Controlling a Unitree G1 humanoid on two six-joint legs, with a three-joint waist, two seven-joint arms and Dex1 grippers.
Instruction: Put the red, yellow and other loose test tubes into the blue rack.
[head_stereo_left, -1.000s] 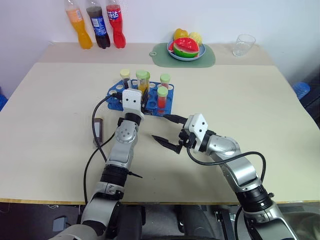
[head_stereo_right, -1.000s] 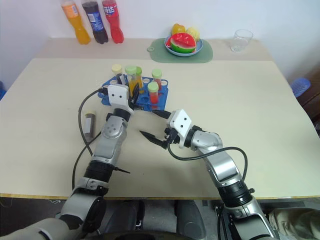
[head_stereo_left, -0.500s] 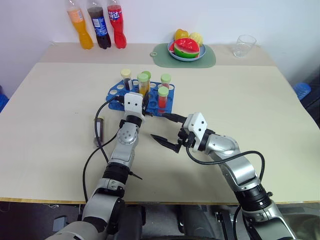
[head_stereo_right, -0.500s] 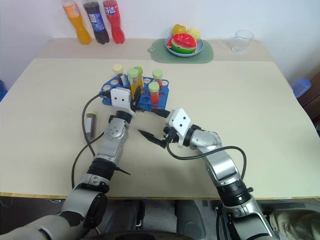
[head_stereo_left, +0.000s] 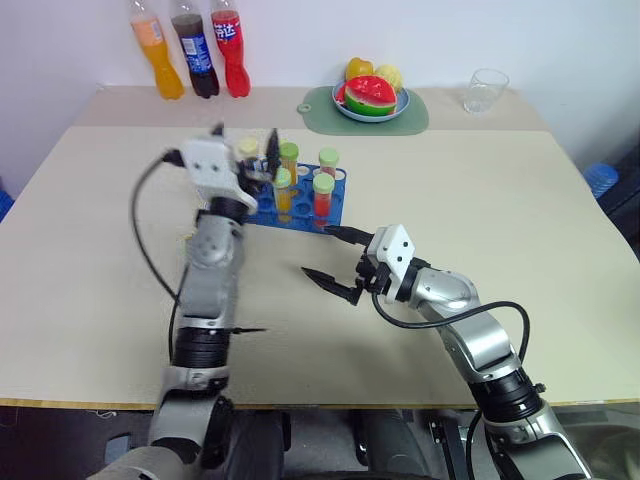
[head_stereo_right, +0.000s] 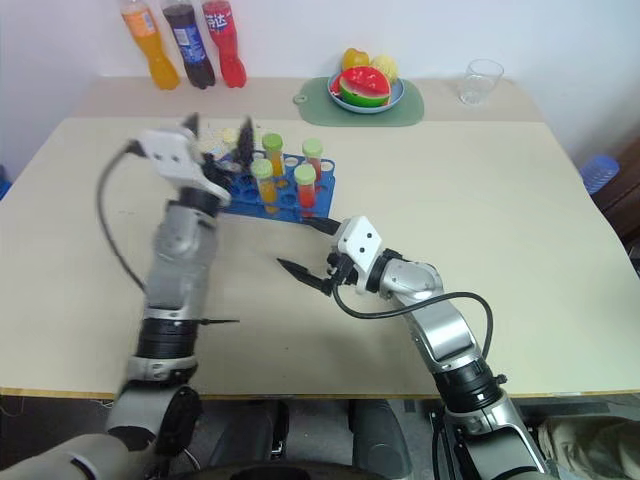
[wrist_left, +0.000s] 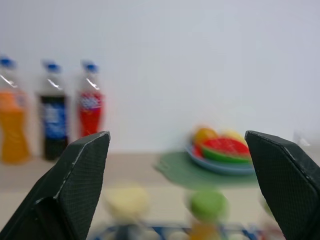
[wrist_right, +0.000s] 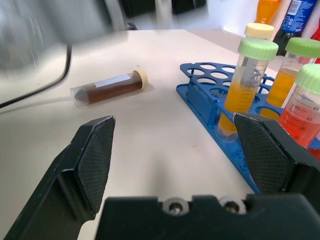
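A loose test tube (wrist_right: 107, 88) of dark brown liquid with a pale yellow cap lies on its side on the beige table (head_stereo_left: 520, 200), left of the blue rack (head_stereo_left: 335, 195) and apart from it. The left gripper (head_stereo_left: 245, 135), blurred, hangs raised above the rack's left end, its two black fingers (wrist_left: 75, 185) spread wide with nothing between them. In the rack stand capped tubes: a pale-capped one (wrist_right: 259, 31), two green-capped ones of orange liquid (wrist_right: 248, 82) and green-capped ones of red liquid (head_stereo_left: 323, 197). To the right, the right gripper (head_stereo_left: 333, 258) hovers low over the table just in front of the rack, its fingers parted wide and empty, pointing toward the rack and the lying tube.
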